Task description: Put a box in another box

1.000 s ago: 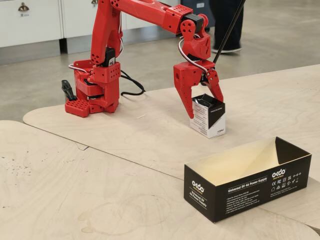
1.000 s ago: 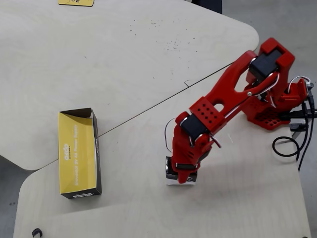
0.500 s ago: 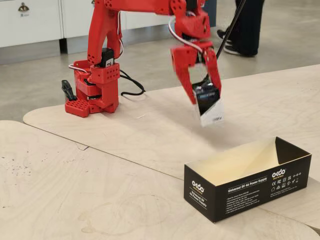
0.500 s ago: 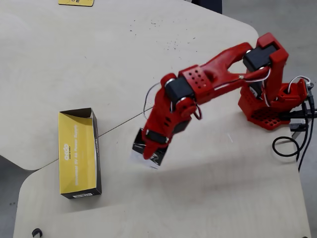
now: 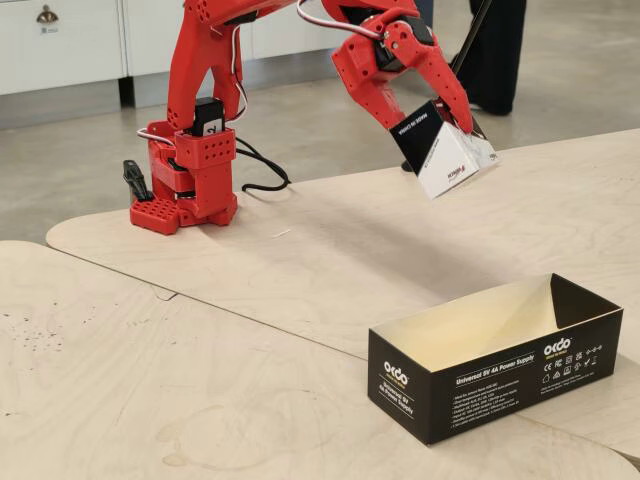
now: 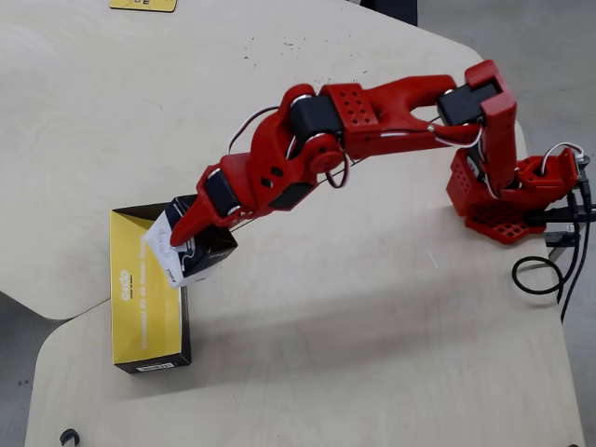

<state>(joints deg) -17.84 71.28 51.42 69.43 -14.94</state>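
The small black-and-white box [image 5: 440, 152] hangs tilted in the air, held in my red gripper [image 5: 452, 128], which is shut on it. In the overhead view the small box [image 6: 177, 256] and gripper [image 6: 186, 244] sit over the far right edge of the long black box. The long black OKDO box [image 5: 492, 372] lies open on the table at the front right, its cream inside empty; in the overhead view it shows as a yellow-lit tray [image 6: 140, 298] at the left.
The arm's red base [image 5: 185, 175] stands at the back left of the wooden table, with black cables [image 5: 262, 175] beside it. The table is made of overlapping plywood tops [image 5: 200, 380]. A person's dark legs [image 5: 500, 50] stand behind.
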